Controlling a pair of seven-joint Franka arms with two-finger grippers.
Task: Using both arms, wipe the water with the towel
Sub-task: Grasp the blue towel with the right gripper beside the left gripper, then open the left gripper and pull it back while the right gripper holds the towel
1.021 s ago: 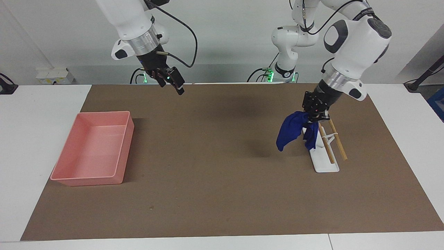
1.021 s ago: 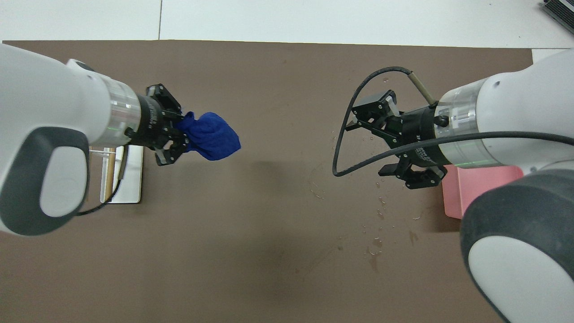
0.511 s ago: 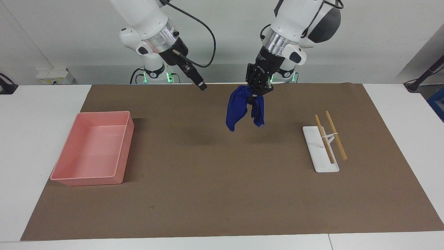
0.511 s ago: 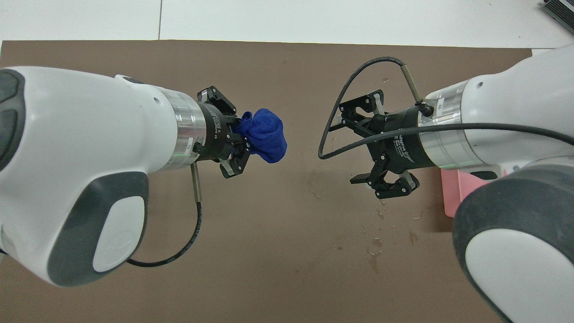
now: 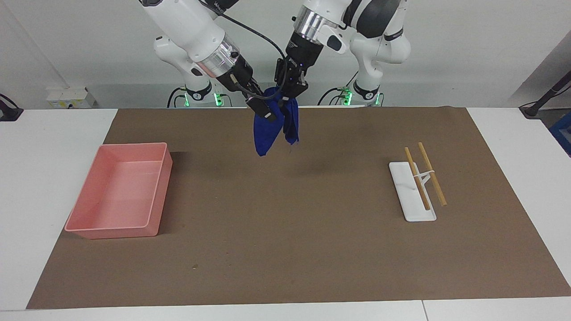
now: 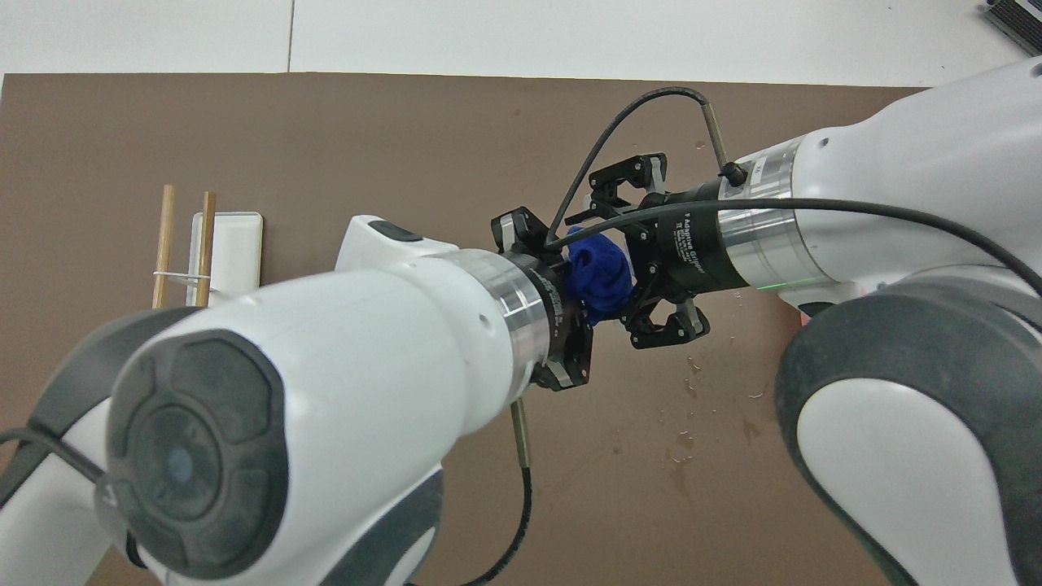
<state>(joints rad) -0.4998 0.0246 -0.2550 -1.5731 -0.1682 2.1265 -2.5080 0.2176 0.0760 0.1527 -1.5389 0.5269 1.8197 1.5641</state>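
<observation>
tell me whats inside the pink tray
Nothing shows inside the pink tray: its floor and walls look bare in the facing view. In the overhead view the right arm covers nearly all of it, so that view adds nothing.

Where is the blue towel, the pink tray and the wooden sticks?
towel (image 5: 267,131): facing view, on the hanging lower fold.
pink tray (image 5: 157,194): facing view, on its side wall nearest the mat's middle.
wooden sticks (image 5: 432,175): facing view, midway along one stick.
</observation>
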